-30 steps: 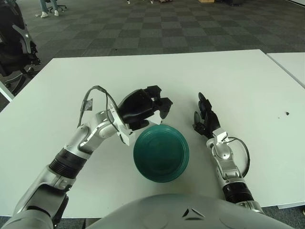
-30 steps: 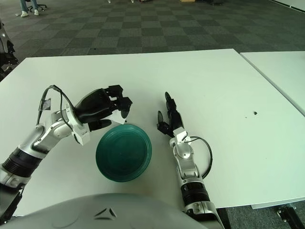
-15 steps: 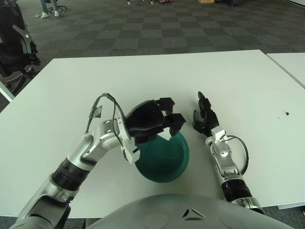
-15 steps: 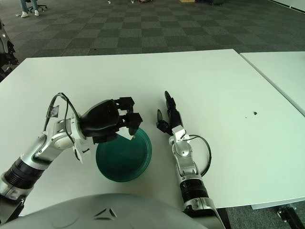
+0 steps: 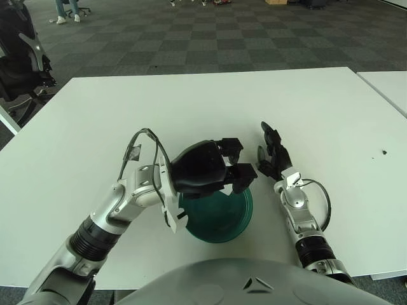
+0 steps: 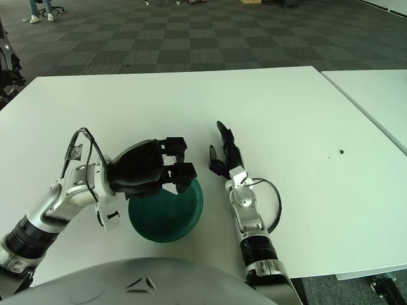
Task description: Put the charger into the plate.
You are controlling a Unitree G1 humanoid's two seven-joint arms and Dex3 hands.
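A dark green plate sits on the white table near the front edge. My left hand hovers over the plate's far left part, palm down, with its fingers curled shut. The charger is partly hidden under the palm and fingers; earlier frames show a small white piece between the fingertips. A loose cable loops over the left wrist. My right hand hovers above the table just right of the plate, fingers stretched out and holding nothing.
A small dark speck lies on the table at the far right. A second white table stands to the right across a narrow gap. A black office chair stands off the table's left corner.
My left hand has moved right and toward me, from the plate's far left rim to over the plate. The right hand has barely moved.
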